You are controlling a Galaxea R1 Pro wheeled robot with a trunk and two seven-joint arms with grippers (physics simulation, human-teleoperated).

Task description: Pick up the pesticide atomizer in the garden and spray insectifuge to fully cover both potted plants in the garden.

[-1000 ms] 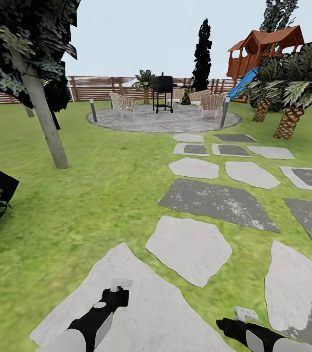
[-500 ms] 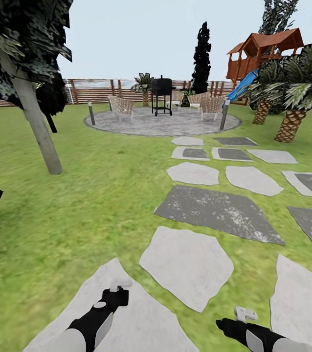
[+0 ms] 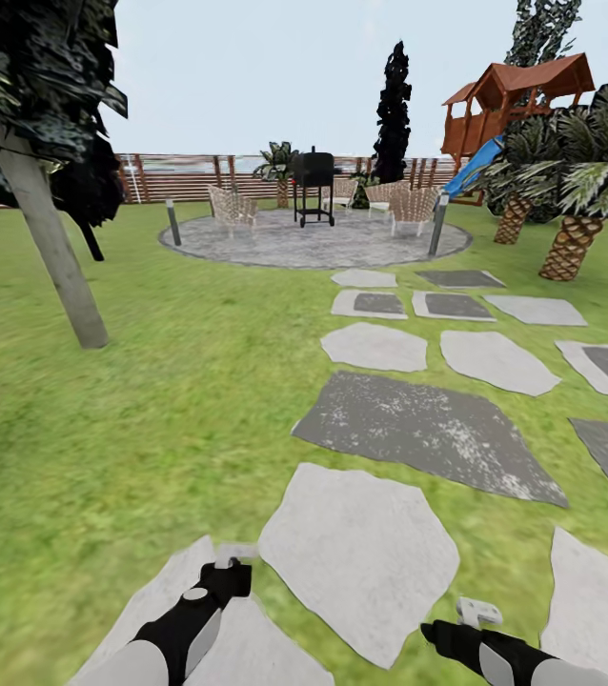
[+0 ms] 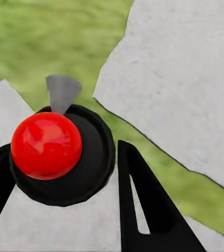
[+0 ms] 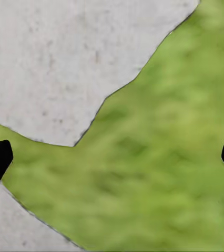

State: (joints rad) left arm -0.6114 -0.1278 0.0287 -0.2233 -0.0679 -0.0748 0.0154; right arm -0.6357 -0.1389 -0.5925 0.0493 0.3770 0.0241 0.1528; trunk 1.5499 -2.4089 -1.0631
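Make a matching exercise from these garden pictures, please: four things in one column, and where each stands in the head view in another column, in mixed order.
Things:
1. grill
2. playhouse
3. tree trunk
4. left gripper

Places:
A. upper right, behind the palms
B. bottom edge, above a stepping stone
C. on the round paved patch, among chairs
D. left side, on the lawn

Pairs: 1-C, 2-A, 3-D, 4-B
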